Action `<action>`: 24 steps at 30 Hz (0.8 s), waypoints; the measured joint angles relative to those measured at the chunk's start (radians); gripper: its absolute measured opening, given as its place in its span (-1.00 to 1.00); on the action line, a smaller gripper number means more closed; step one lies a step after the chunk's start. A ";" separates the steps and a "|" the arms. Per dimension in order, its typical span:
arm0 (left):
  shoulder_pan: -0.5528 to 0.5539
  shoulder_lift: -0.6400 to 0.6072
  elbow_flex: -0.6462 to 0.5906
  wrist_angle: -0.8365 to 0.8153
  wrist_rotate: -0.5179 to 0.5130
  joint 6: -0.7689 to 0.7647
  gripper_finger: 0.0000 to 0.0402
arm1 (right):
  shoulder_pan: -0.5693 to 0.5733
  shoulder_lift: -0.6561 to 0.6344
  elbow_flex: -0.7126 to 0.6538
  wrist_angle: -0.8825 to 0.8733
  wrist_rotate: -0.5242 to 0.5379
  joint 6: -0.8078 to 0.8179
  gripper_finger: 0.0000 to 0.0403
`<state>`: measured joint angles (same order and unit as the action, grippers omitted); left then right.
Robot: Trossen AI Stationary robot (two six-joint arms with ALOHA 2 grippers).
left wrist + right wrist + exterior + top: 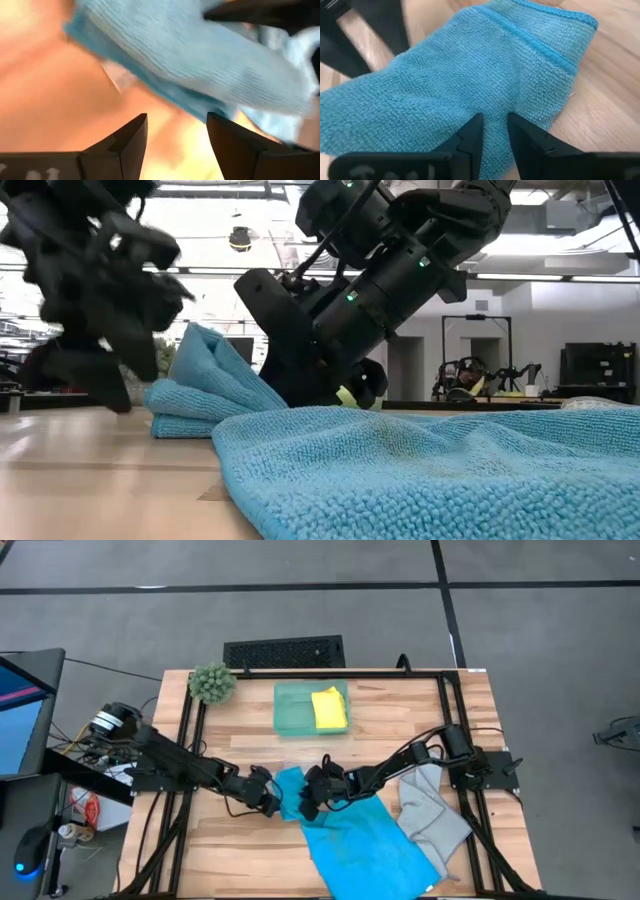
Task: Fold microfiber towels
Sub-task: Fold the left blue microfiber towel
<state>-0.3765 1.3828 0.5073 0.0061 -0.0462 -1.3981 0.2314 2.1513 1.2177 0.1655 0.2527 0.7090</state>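
A bright blue microfiber towel (370,840) lies spread over the table's near middle, and its far left end (200,370) is bunched and doubled over. My right gripper (494,122) is part open at that end (292,785). My left gripper (177,125) stands open just left of the towel (268,796), with nothing between its fingers. A light grey towel (435,812) lies crumpled at the right. A yellow towel (328,708) lies folded in the teal tray (290,710). My right gripper holds its two fingers apart at the blue towel a little back from the doubled-over far left end (492,102). The fingers slant down from the table's right. Creases run in to the fingertips. The towel's end stands slightly raised while the rest (430,470) lies on the table.
A fuzzy green plant ball (212,683) sits at the far left corner. A black frame (450,690) runs round the table's edges. Bare wood (230,860) shows near left of the blue towel.
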 joint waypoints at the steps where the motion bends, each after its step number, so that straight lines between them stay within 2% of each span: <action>1: -0.008 -0.031 0.001 -0.029 -0.002 -0.014 -0.02 | 0.000 0.000 0.000 0.001 0.000 0.000 -0.41; 3: -0.031 -0.100 0.000 -0.070 -0.044 -0.028 -0.02 | 0.000 0.000 -0.001 0.000 0.003 -0.004 -0.41; 5: -0.061 -0.168 0.001 -0.058 -0.156 -0.020 -0.02 | 0.000 0.000 0.000 -0.001 0.002 -0.009 -0.41; 8: -0.120 -0.256 0.001 0.000 -0.436 0.120 -0.02 | -0.003 0.000 -0.001 0.002 0.003 -0.011 -0.41; 10: -0.162 -0.267 0.004 0.068 -0.647 0.216 -0.02 | -0.004 0.000 -0.001 0.003 0.000 -0.011 -0.41; 12: -0.182 -0.246 0.002 0.120 -0.747 0.288 -0.02 | -0.005 -0.003 -0.001 -0.002 -0.004 -0.012 -0.41; 16: -0.173 -0.105 0.002 0.236 -0.726 0.308 -0.02 | -0.005 -0.003 -0.001 0.000 -0.003 -0.013 -0.41; 24: -0.195 0.237 0.002 0.599 -0.591 0.280 -0.02 | -0.006 -0.030 -0.005 -0.016 0.005 -0.039 -0.41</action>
<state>-0.5716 1.6197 0.5096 0.6055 -0.6370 -1.1183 0.2256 2.1217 1.2125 0.1492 0.2581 0.6704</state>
